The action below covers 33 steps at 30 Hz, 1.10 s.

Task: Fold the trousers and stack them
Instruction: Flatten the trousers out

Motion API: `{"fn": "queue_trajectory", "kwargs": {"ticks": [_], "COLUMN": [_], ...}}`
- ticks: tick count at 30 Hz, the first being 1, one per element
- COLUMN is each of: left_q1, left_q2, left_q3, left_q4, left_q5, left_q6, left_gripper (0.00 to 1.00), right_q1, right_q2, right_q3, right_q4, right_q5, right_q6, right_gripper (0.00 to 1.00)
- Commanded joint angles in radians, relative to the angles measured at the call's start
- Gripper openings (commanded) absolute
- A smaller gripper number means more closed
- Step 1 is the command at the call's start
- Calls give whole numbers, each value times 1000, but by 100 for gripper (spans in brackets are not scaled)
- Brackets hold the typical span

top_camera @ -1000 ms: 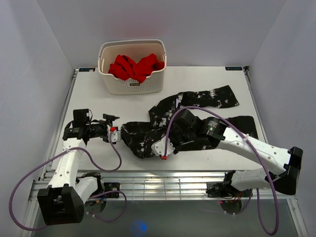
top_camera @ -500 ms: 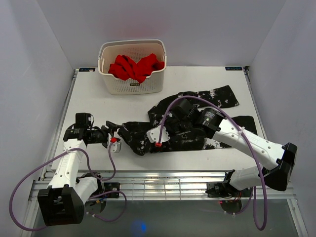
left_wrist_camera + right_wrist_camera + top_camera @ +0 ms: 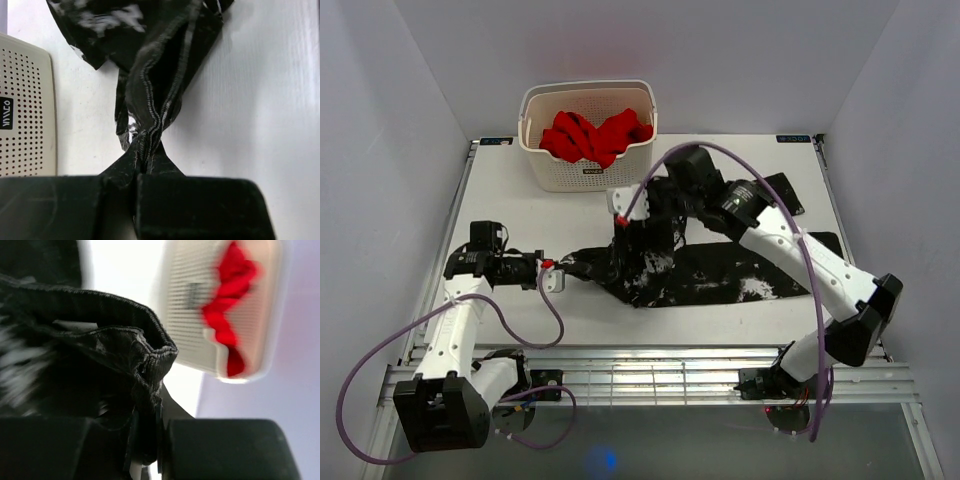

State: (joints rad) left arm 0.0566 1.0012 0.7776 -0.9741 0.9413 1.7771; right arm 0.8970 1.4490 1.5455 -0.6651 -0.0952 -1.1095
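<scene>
top external view: the trousers [image 3: 720,275] lie across the middle of the tabletop [image 3: 510,200], their long axis running left to right, from the left gripper [image 3: 552,275] almost to the right edge. the right arm crosses over them and hides much of the far leg, so only its end shows near the far right. the left gripper is clenched on the garment's left tip, raised above the tabletop. the right gripper [image 3: 623,222] pinches a bunched part raised above the surface, just in front of the basket [image 3: 588,175]. the basket stands at the far edge with a red garment [image 3: 595,135] inside. bare tabletop lies to the left of the basket and along the near edge.

left wrist view: the gripper [image 3: 136,185] is closed on a twisted, stitched edge of the trousers [image 3: 160,90], which fan out away from the camera. their far part is cut off at the top. the basket wall [image 3: 25,110] is near on the left, and open tabletop [image 3: 260,100] lies on the right.

right wrist view: the gripper [image 3: 160,435] grips a ribbed hem or band of the trousers [image 3: 90,350]; i cannot tell which. the picture is blurred. the basket [image 3: 200,305] and red garment [image 3: 230,315] show beyond.
</scene>
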Motion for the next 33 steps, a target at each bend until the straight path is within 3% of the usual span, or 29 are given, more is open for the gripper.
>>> {"fn": "queue_trajectory", "kwargs": {"ticks": [1, 2, 7, 11, 17, 19, 21, 22, 25, 27, 30, 31, 32, 33], "left_q1": [-3, -3, -3, -3, -3, -3, -3, -3, -3, -3, -1, 3, 3, 6], "left_q2": [-12, -16, -126, -196, -207, -207, -207, -205, -182, -159, -115, -99, -93, -87], "left_q3": [80, 97, 121, 160, 241, 253, 249, 230, 212, 201, 192, 187, 180, 169], "left_q4": [-127, -176, -235, -242, -221, -155, -36, 59, 156, 172, 179, 192, 208, 216], "left_q5": [122, 166, 273, 339, 412, 404, 380, 358, 265, 208, 163, 146, 131, 93], "left_q6": [-174, -189, -248, -338, -557, -770, -916, -1070, -1191, -1259, -1298, -1323, -1344, -1381], "left_gripper": [0, 0, 0, 0, 0, 0, 0, 0, 0, 0, 0, 0, 0, 0], "right_q1": [-53, -55, -43, -17, 60, 74, 74, 71, 39, -10, -73, -120, -144, -192], "right_q2": [116, 157, 458, 694, 850, 912, 942, 953, 874, 786, 549, 433, 382, 329], "right_q3": [241, 339, 507, 685, 617, 630, 671, 677, 659, 543, 315, 273, 239, 197], "right_q4": [289, 314, 574, 665, 905, 930, 964, 979, 928, 854, 767, 662, 577, 500], "right_q5": [91, 91, 132, 111, 63, 84, 148, 176, 259, 293, 289, 278, 266, 237], "right_q6": [1, -16, -72, -67, -92, -93, -87, -85, -59, -36, 3, 16, 28, 48], "right_gripper": [8, 8, 8, 8, 8, 9, 21, 43, 83, 87, 93, 96, 90, 90]}}
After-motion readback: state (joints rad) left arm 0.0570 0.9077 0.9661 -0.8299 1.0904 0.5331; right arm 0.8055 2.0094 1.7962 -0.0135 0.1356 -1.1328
